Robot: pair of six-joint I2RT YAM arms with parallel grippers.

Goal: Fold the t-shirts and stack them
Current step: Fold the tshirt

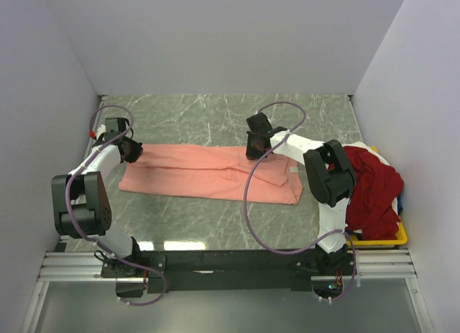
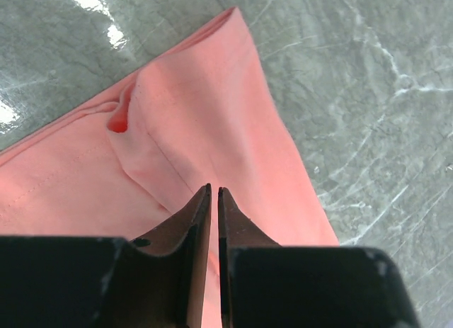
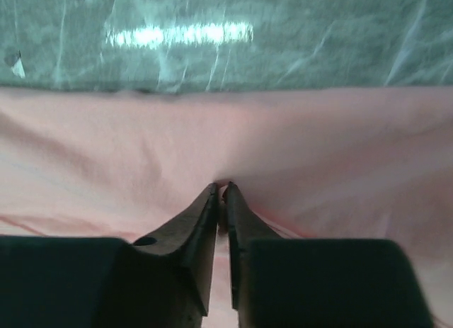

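Observation:
The salmon-pink t-shirt (image 1: 208, 173) lies folded into a long strip across the middle of the table. My left gripper (image 1: 131, 150) is at its far left corner, shut, with a crease of the pink cloth (image 2: 212, 94) running into its tips (image 2: 214, 192). My right gripper (image 1: 253, 152) is at the strip's far edge, right of the middle, and is shut on a pinch of pink cloth (image 3: 318, 151) that puckers at its tips (image 3: 221, 186). The deep red t-shirt (image 1: 374, 189) lies heaped at the right, with bits of white and dark blue cloth beside it.
The yellow plastic bin (image 1: 392, 239) stands at the right edge under the red heap. The table (image 1: 215, 117) is green-grey marble with white walls on three sides. Purple cables loop over both arms.

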